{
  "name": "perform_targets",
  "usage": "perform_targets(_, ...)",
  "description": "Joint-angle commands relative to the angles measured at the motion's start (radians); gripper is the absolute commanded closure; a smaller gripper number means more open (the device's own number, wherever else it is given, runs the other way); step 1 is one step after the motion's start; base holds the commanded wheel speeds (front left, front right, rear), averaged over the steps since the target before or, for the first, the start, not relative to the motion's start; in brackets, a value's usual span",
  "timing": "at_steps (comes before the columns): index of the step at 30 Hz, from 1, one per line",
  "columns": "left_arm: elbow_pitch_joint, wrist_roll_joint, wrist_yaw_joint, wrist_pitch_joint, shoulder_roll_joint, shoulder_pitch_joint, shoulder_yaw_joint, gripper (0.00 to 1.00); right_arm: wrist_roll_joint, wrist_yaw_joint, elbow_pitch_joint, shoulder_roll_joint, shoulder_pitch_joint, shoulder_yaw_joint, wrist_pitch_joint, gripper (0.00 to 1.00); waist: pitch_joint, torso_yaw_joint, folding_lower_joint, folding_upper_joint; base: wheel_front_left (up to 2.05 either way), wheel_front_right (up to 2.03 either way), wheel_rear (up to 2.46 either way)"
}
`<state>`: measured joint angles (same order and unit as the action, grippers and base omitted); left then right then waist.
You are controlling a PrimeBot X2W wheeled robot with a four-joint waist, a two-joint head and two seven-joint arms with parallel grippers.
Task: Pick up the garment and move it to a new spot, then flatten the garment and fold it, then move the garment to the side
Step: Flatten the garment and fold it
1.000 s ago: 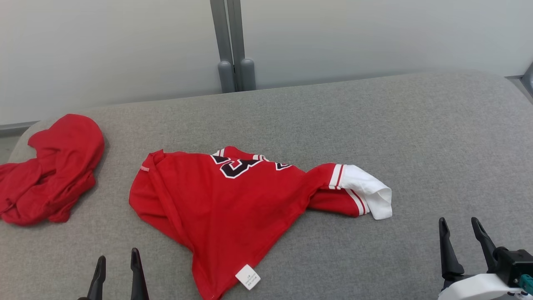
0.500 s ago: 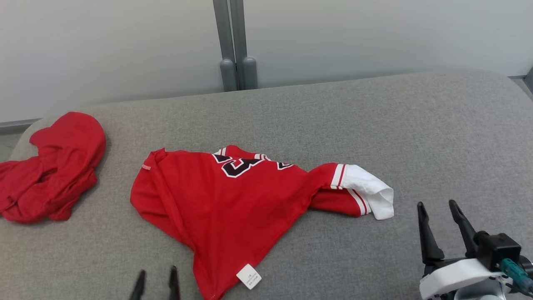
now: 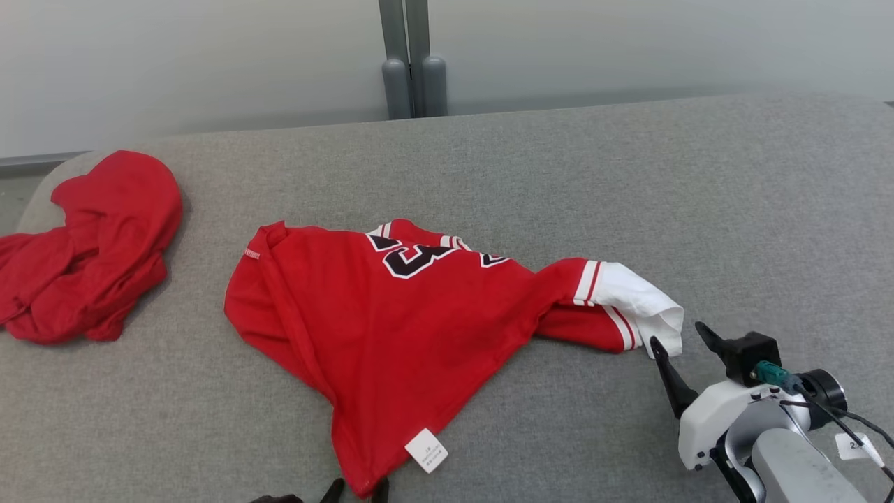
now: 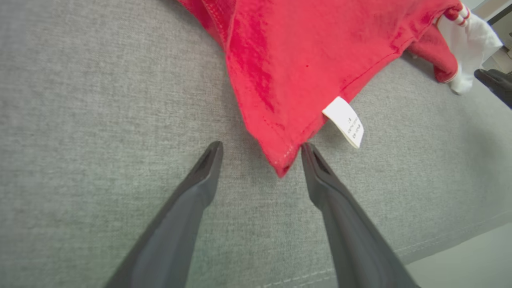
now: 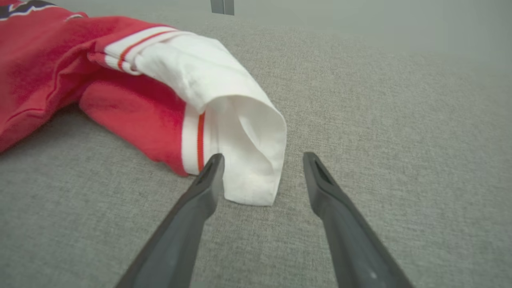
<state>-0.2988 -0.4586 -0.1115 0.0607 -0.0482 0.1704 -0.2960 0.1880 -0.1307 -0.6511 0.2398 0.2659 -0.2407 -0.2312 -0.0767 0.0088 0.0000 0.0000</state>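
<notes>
Pick-up step, nothing held. Left tool (image 4: pixel 260 150) wide, astride garment (image 3: pixel 391 321) hem corner (image 4: pixel 280 165); right tool (image 5: pixel 262 158) wide at white cuff (image 5: pixel 240 120). Next: close both, lift together

Left gripper (image 4: pixel 261 147): spread wide, holding nothing, barely inside head view's bottom edge. Right gripper (image 3: pixel 676 333): spread wide, holding nothing, angled up-left at lower right, pale wrist (image 3: pixel 719 419) behind.

Two garments (image 3: pixel 391 314) (image 3: pixel 98 237), two grippers (image 4: pixel 260 148) (image 5: pixel 262 158), one white label (image 3: pixel 426 449).
</notes>
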Motion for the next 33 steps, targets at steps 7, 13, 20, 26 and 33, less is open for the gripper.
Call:
perform_targets(7, -0.074, -0.014, 0.011, -0.010, -0.004, -0.074, -0.030, 0.00, 0.079, 0.000, -0.129, 0.035, 0.118, -0.121, 0.029, 0.08, -0.071, 0.019, 0.0000, 0.0000, 0.00, 0.00, 0.00)
perform_targets(13, -0.106, -0.054, -0.002, -0.008, -0.007, -0.124, -0.051, 1.00, 0.188, 0.001, -0.159, 0.053, 0.149, -0.174, 0.021, 1.00, -0.089, 0.015, 0.0000, 0.0000, 0.00, 0.00, 0.00)
perform_targets(20, 0.209, -0.141, -0.013, -0.055, -0.065, -0.074, -0.041, 1.00, 0.375, 0.001, 0.149, 0.236, 0.069, -0.145, 0.018, 1.00, -0.081, -0.009, 0.0000, 0.0000, 0.00, 0.00, 0.00)
perform_targets(26, 0.709, -0.126, 0.020, -0.237, -0.171, -0.187, -0.004, 1.00, 0.458, 0.001, 0.699, 0.531, -0.020, 0.094, 0.172, 1.00, -0.154, -0.045, 0.0000, 0.0000, 0.00, 0.00, 0.00)
perform_targets(33, 0.767, -0.141, 0.070, -0.542, -0.216, -0.838, 0.088, 1.00, 0.504, 0.001, 0.929, 0.705, 0.263, 0.356, 0.435, 1.00, -0.397, -0.078, 0.0000, 0.0000, 0.00, 0.00, 0.00)
